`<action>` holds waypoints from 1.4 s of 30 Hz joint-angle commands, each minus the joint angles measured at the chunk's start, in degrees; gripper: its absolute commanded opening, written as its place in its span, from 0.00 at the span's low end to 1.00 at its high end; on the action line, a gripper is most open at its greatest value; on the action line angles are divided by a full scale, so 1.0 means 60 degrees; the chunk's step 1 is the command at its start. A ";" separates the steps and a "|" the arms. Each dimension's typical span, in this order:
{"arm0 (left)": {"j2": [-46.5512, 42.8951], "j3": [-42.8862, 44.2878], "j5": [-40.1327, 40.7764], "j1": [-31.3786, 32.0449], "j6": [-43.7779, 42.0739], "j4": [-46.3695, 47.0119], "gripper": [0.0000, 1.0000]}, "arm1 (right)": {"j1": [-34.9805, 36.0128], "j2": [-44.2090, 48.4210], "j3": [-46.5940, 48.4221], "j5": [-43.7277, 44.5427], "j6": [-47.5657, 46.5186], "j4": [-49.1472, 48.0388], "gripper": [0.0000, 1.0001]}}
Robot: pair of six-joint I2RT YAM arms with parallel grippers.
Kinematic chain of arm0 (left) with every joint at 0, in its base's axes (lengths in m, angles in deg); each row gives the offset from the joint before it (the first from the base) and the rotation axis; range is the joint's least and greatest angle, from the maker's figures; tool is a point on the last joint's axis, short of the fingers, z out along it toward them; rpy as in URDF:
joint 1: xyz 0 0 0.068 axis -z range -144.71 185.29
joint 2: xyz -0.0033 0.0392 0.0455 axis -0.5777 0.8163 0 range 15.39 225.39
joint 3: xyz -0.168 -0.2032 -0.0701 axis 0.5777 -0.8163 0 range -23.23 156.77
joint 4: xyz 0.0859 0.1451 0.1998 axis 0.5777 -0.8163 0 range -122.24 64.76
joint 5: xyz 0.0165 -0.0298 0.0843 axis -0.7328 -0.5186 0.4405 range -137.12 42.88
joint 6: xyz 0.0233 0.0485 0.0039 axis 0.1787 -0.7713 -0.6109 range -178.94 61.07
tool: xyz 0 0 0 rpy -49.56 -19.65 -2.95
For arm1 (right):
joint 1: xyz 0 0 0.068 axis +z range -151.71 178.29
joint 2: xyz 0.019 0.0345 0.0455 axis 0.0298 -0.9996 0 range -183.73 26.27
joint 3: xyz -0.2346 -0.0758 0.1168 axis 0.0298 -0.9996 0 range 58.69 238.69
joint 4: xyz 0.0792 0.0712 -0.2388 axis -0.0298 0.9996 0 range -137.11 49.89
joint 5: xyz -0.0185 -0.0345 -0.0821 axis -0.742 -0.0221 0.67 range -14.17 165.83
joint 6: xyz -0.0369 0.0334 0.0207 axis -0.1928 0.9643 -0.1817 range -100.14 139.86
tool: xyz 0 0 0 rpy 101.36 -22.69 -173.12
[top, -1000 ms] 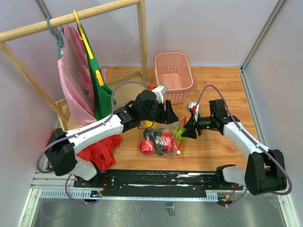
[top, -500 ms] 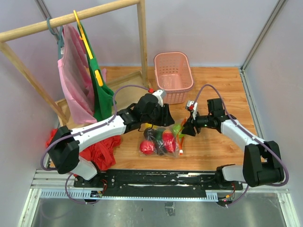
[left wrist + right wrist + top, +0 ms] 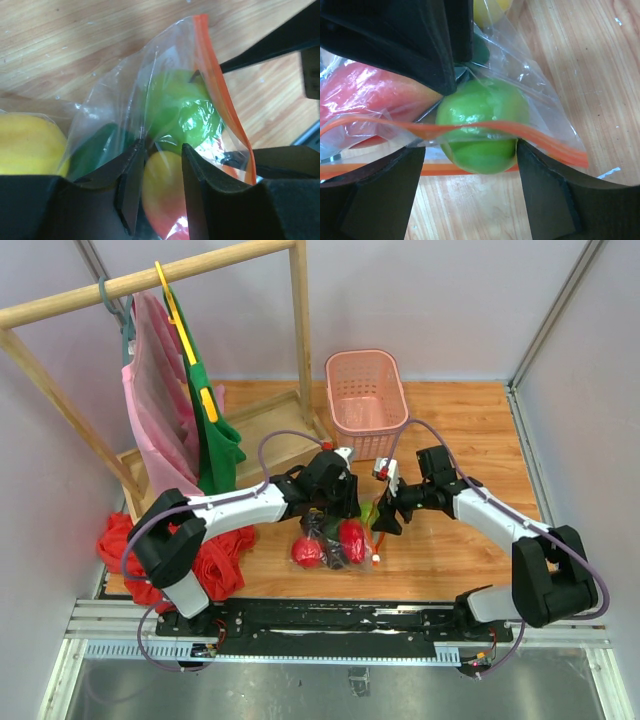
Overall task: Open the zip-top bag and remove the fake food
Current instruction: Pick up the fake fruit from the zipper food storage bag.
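Note:
The zip-top bag [image 3: 336, 544] lies on the wooden table between my two grippers, with its orange-red zip strip [image 3: 470, 129] towards the right arm. The fake food is inside: a light green piece [image 3: 480, 112] at the mouth, red pieces [image 3: 309, 553], a yellow one [image 3: 25, 145] and a dark green one [image 3: 100, 145]. My left gripper [image 3: 162, 147] presses into the bag from above. Its jaws stand a narrow gap apart, with film and an orange-yellow piece [image 3: 162, 190] showing between them. My right gripper [image 3: 470, 147] is open, and its fingers straddle the light green piece at the bag's mouth.
A pink basket [image 3: 366, 400] stands behind the bag. At the left are a wooden clothes rack [image 3: 150, 280] with pink and green garments, its base frame [image 3: 270, 430], and a red cloth heap [image 3: 215, 562]. Grey walls close in the table.
Both grippers have come down and closer together over the bag, which still lies in about the same place on the table. The right gripper's jaws have spread wider around the green piece.

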 commanded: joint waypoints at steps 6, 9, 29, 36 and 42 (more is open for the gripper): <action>0.1014 0.0431 0.0188 -0.0508 -0.0644 0.0391 0.39 | 0.0811 -0.0744 0.0738 0.0898 0.0269 0.0247 0.75; 0.1306 0.0539 -0.0142 -0.0511 -0.0768 0.0507 0.39 | 0.1073 -0.1035 0.0918 0.1143 0.0545 0.0269 0.75; 0.0880 0.0103 -0.0439 -0.0872 -0.0279 0.0920 0.42 | 0.1480 -0.1728 0.1282 0.2638 0.1331 0.1236 0.69; -0.0498 -0.0225 -0.0044 -0.0994 -0.0142 0.0919 0.48 | 0.1304 -0.0885 0.1284 0.2229 0.1136 0.1546 0.39; -0.1967 -0.0338 0.0186 -0.0994 -0.0237 0.0967 0.51 | 0.0716 -0.0181 0.1388 0.1694 0.0891 0.2187 0.28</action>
